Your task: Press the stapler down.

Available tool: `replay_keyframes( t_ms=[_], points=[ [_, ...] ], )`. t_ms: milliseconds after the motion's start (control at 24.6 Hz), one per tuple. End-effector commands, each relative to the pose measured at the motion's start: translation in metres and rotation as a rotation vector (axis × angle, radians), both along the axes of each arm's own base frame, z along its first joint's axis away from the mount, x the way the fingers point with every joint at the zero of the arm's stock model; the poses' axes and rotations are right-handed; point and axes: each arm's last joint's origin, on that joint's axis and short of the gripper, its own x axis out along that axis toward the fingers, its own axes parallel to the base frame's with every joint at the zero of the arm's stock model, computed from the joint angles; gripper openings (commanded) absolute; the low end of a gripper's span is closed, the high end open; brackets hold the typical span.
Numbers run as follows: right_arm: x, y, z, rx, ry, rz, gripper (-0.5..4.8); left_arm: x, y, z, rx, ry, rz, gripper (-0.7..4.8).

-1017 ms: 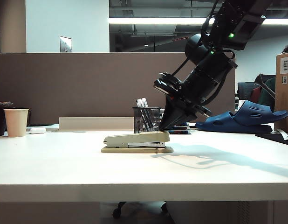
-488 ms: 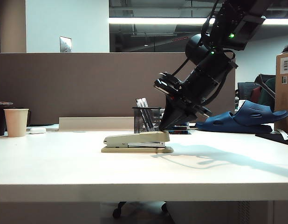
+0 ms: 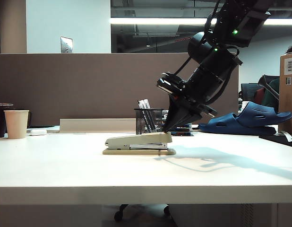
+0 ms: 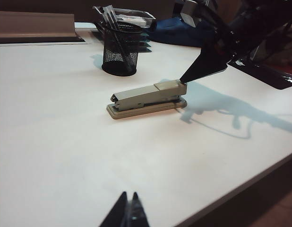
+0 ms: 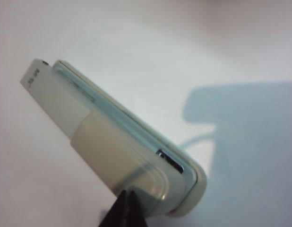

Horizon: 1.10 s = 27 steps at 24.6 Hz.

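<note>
Office: cubicle partition (image 3: 89, 85), mesh pen holder (image 3: 148, 121), white desk (image 3: 89, 165), ceiling strip lights (image 3: 158, 21).

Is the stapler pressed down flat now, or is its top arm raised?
Down: the stapler's arm lies nearly level on its base, the shut right gripper touching its front end. The shut left gripper stays away.

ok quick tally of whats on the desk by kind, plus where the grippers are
stapler: 1
mesh pen holder: 1
paper cup: 1
small white eraser-like block: 1
blue clog: 2
total: 6
right gripper: shut, tip at the stapler's front end
left gripper: shut, low over the near table edge, away from the stapler
</note>
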Motion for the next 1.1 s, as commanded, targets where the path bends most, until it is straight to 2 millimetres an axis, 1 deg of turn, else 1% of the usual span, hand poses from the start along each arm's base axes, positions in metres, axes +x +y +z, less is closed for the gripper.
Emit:
replay_keyframes(
  t_ms=[41, 244, 407, 488, 732, 813, 854, 895, 935, 1017, 1098],
  points=[
    [-0.002, -0.002, 0.005, -0.029, -0.004, -0.013, -0.09, 0.0, 0.0, 0.0, 0.004, 0.001, 0.002, -0.05],
    [-0.005, -0.003, 0.021, -0.009, -0.056, -0.014, -0.09, 0.0, 0.0, 0.0, 0.004, 0.002, 0.002, -0.05],
    [-0.009, -0.004, 0.041, 0.017, -0.12, -0.015, -0.09, 0.0, 0.0, 0.0, 0.004, 0.002, 0.002, -0.05],
    [-0.014, -0.007, 0.065, 0.041, -0.196, -0.022, -0.09, 0.0, 0.0, 0.0, 0.004, 0.001, 0.002, -0.05],
    [-0.03, -0.017, 0.104, -0.014, -0.351, -0.056, -0.09, 0.0, 0.001, 0.001, 0.007, -0.007, 0.029, -0.05],
    [-0.036, -0.024, 0.12, -0.022, -0.399, -0.082, -0.09, 0.001, 0.001, 0.002, 0.008, -0.018, 0.045, -0.05],
    [-0.043, -0.031, 0.134, -0.021, -0.441, -0.107, -0.09, 0.001, 0.002, 0.002, 0.01, -0.024, 0.065, -0.05],
    [-0.046, -0.036, 0.141, -0.019, -0.46, -0.123, -0.09, 0.002, 0.002, 0.002, 0.012, -0.028, 0.086, -0.05],
    [-0.05, -0.042, 0.15, -0.018, -0.486, -0.144, -0.09, 0.002, 0.003, 0.003, 0.014, -0.029, 0.105, -0.05],
    [-0.067, -0.065, 0.18, -0.022, -0.578, -0.205, -0.09, 0.003, 0.004, 0.003, 0.022, -0.029, 0.164, -0.05],
    [-0.08, -0.077, 0.195, -0.04, -0.622, -0.245, -0.09, 0.003, 0.005, 0.003, 0.024, -0.03, 0.183, -0.05]
  ],
)
